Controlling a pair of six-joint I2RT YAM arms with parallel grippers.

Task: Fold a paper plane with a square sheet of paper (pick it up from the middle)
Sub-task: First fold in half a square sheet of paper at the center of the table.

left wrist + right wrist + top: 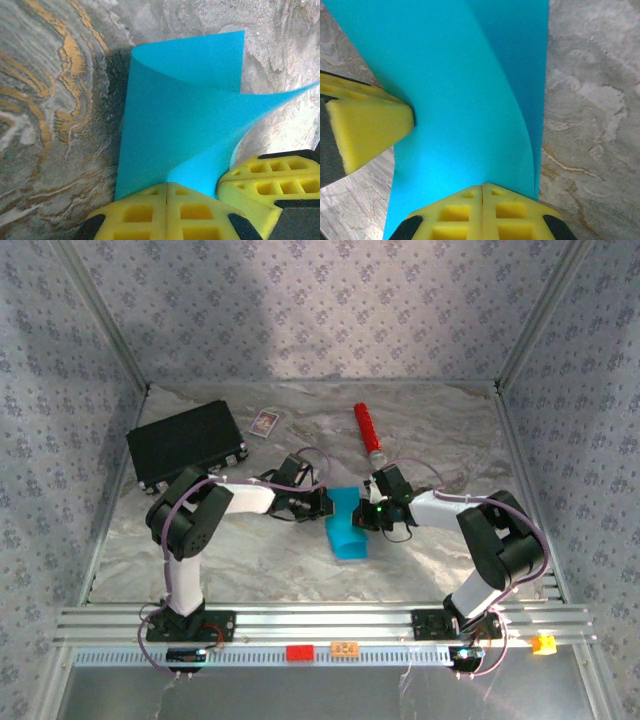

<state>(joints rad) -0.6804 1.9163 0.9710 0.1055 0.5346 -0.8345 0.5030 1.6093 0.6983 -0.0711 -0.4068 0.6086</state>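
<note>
Marbled surface (250, 550) carrying all objects. A black rectangular case (185, 443) lies at the far-left corner. The left gripper (318, 505) and right gripper (372, 512) meet near the middle of the surface, facing each other across the square sheet of paper (345, 523).

The sheet sits between them, its near part resting on the surface and its far part raised. It is curled over itself in a loose, uncreased bend (175, 125). Each pair of jaws is clenched on a margin of the sheet, the left gripper (167, 192) from one side and the right gripper (482, 192) from the other.

A red cylinder (368, 432) and a small white card (264, 422) lie toward the far edge, well apart from the sheet.

Judged step: the first fold, begun but not pressed. The next move calls for matching the sheet's edges, then flattening the bend into a sharp crease.
</note>
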